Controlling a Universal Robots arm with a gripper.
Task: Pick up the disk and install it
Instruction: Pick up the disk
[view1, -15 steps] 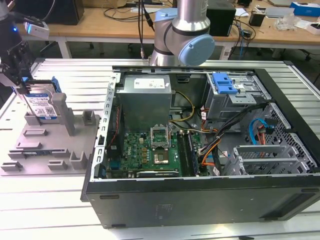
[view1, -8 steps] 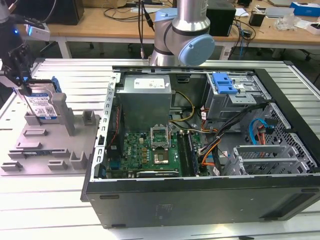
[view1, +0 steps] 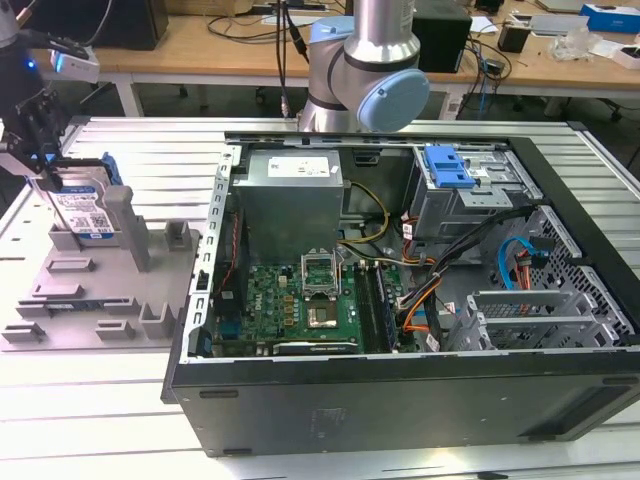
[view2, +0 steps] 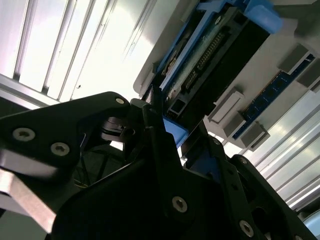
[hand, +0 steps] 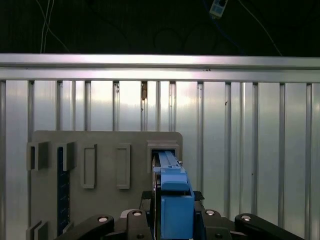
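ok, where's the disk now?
The disk stands on edge in the grey holder tray at the exterior view's left, beside the PC case, under the gripper.

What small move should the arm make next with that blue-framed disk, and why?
Probably a slow, straight lift. The claw seems closed on the top edge of the disk, which stands upright in a slot of the grey holder, so pulling sideways could jam it.
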